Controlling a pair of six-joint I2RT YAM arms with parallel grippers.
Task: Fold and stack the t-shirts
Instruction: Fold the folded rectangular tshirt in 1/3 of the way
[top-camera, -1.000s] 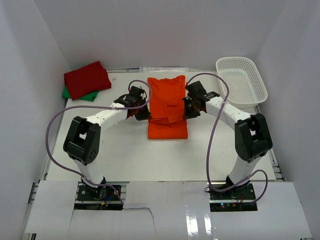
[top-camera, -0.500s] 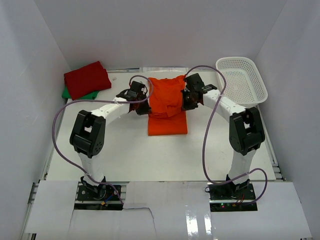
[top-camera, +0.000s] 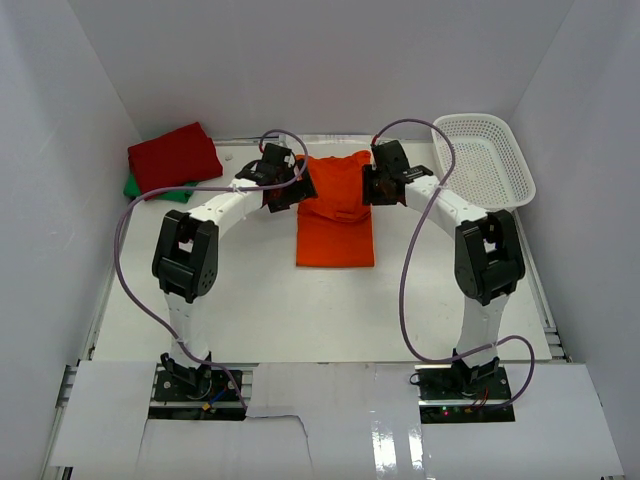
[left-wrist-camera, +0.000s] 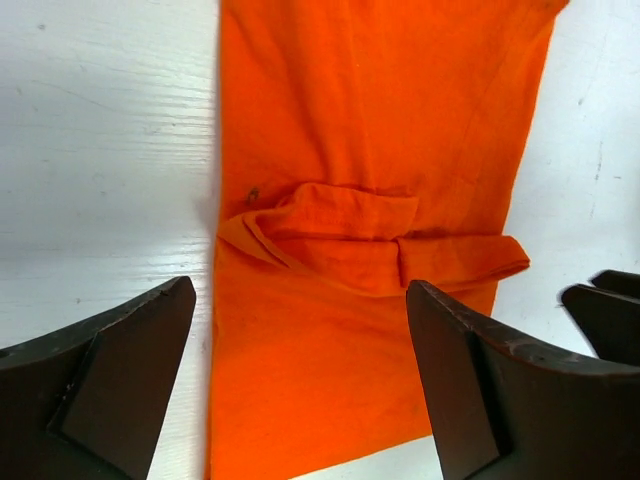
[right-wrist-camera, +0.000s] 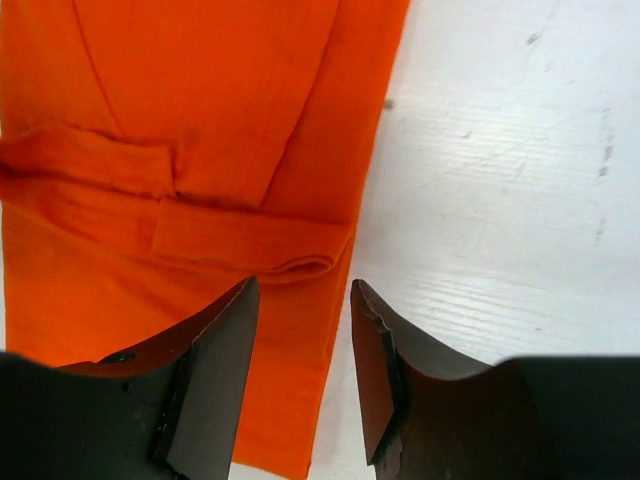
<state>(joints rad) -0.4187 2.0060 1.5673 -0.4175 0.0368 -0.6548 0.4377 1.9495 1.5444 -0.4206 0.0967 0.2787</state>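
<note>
The orange t-shirt (top-camera: 335, 225) lies flat in the middle of the table as a long rectangle, with a folded flap across its far half (left-wrist-camera: 370, 150) (right-wrist-camera: 200, 100). My left gripper (top-camera: 297, 188) (left-wrist-camera: 300, 390) hovers over the shirt's left edge, jaws wide open and empty. My right gripper (top-camera: 370, 187) (right-wrist-camera: 305, 380) hovers over the right edge, jaws partly open with nothing between them. A folded red t-shirt (top-camera: 173, 158) rests on a green t-shirt (top-camera: 150, 188) at the back left.
A white mesh basket (top-camera: 485, 160) stands at the back right, just beyond the right arm. White walls close in the table on three sides. Purple cables loop off both arms.
Both grippers carried the shirt's edge toward the back of the table, folding it over, then opened and let go of the cloth. The shirt now lies shorter.
</note>
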